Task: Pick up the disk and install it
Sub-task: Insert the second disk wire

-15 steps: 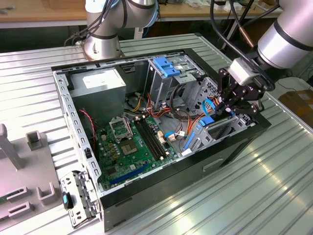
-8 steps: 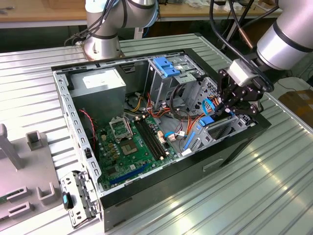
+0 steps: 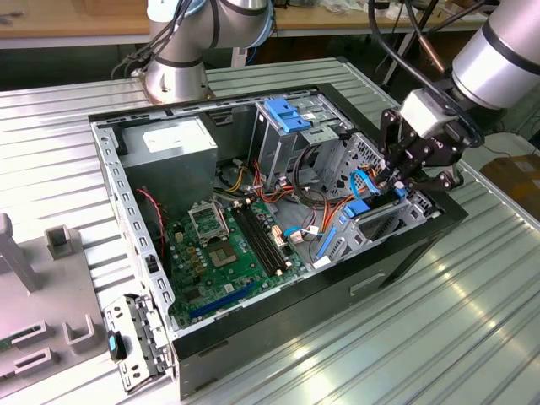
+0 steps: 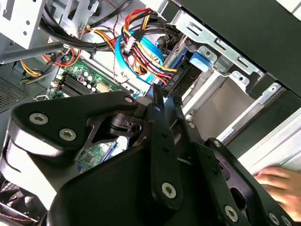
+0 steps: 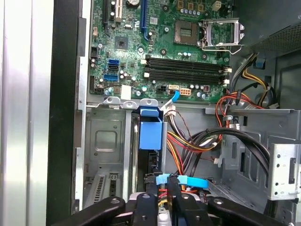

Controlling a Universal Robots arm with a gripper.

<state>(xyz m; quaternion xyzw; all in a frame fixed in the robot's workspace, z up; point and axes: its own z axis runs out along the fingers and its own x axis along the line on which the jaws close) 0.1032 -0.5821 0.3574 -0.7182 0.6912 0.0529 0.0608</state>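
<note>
The gripper [image 3: 396, 179], fingers nearly together, pinches the disk's [image 5: 150, 134] blue frame inside the open computer case [image 3: 405, 253], which lies on a ribbed metal table [image 3: 472, 337]; wooden workbenches [image 3: 67, 17] stand behind.

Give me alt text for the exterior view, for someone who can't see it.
A robot arm's hand reaches into the drive bay at the exterior view's right side of an open computer case lying on a ribbed metal table. The green motherboard, coloured cables and a grey power-supply box are exposed inside.
</note>
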